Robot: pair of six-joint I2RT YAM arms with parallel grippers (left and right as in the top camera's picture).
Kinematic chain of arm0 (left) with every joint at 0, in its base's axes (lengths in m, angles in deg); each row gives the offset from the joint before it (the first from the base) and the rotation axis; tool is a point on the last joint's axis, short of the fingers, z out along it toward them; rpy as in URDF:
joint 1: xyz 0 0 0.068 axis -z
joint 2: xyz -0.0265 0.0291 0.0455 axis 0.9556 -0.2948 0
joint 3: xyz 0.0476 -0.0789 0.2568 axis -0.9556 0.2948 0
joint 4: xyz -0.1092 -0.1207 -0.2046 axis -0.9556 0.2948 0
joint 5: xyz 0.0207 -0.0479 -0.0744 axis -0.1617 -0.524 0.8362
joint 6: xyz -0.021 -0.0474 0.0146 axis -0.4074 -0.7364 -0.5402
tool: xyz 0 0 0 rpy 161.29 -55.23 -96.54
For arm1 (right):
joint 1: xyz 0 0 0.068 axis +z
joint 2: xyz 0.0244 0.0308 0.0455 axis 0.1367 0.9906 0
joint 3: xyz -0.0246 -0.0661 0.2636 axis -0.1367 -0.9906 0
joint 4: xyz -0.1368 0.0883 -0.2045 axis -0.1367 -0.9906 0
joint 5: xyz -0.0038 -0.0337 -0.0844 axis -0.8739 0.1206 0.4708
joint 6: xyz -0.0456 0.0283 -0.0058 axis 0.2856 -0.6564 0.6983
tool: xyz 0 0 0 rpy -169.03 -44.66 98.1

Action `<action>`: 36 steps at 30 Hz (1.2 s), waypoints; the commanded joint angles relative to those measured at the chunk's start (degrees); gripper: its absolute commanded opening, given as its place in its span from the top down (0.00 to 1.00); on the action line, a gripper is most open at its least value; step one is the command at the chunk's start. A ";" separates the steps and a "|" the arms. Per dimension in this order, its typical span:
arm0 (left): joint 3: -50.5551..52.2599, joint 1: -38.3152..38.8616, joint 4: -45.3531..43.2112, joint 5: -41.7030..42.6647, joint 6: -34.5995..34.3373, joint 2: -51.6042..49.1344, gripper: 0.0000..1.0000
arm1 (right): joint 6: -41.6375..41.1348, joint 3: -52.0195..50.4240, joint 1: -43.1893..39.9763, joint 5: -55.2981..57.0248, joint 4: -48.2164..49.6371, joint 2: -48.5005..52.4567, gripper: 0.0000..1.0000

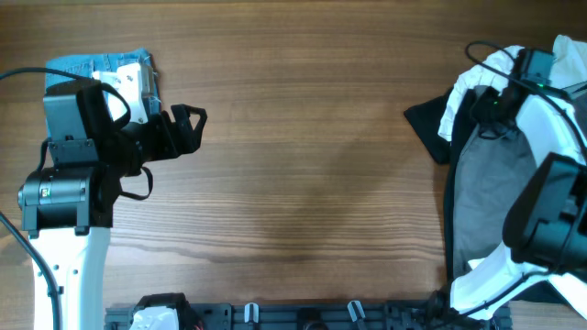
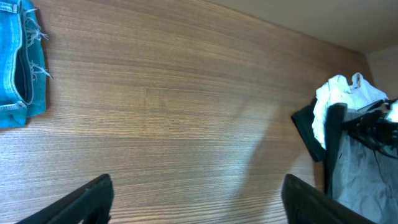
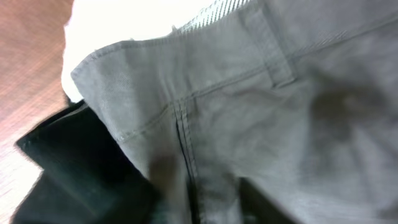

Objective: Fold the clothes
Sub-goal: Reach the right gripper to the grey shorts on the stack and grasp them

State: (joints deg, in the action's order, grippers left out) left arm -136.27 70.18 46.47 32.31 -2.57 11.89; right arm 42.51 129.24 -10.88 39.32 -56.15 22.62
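One pair of grey shorts (image 1: 481, 192) overlaps white garment (image 1: 457, 108) and black garment (image 1: 424, 124).

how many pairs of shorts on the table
2: light-blue denim shorts in the far-left corner, partly under the left arm, and grey shorts at the right edge beneath the right arm. More may be hidden there.

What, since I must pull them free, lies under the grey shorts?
A black garment pokes out beneath the grey shorts, a white garment beyond their waistband; how far either runs underneath is covered.

soft even light, right wrist view blurry
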 commanded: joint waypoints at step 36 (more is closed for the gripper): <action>-1.22 0.33 0.22 0.74 0.50 0.13 0.05 | 2.10 -0.28 4.04 4.87 5.51 4.35 0.52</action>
State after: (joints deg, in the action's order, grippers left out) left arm -136.27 70.18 46.64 32.31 -2.57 11.89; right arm 46.23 129.24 -6.60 42.34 -50.60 26.57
